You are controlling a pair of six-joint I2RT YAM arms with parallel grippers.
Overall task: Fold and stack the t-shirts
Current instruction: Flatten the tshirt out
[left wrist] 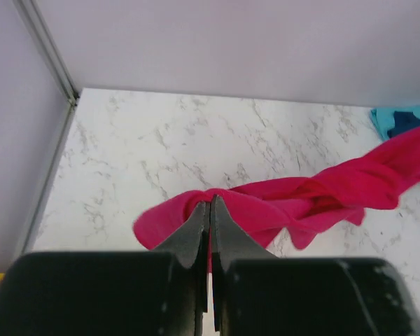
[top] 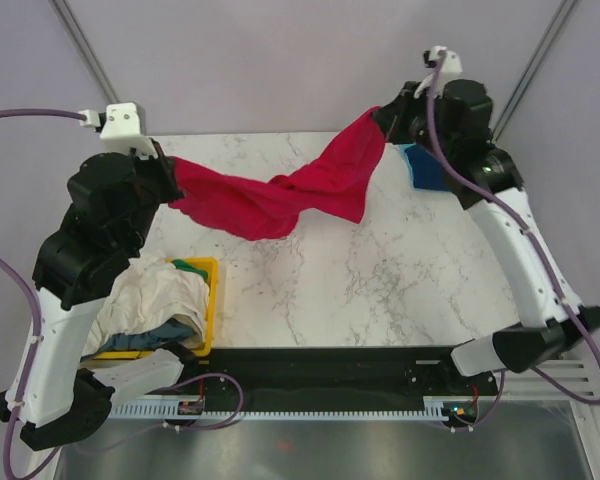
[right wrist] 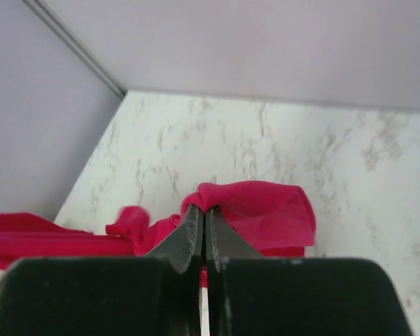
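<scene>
1. Pinching one end of the red t-shirt, my left claw is clenched on the cloth, just past the yellow bin heaped with other shirts.
2. The shirt hangs between my 2 claws, twisted and crumpled, high over the table. I judge it is held up so it can be spread for folding.
3. My right claw is clamped on the other end, near a blue shirt lying on the table.

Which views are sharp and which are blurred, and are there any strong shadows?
Top external: sharp, even light, only a faint shadow under the red t-shirt. Left wrist: table veins fairly clear, left gripper soft-edged near the lens. Right wrist: t-shirt and table both blurred.
</scene>
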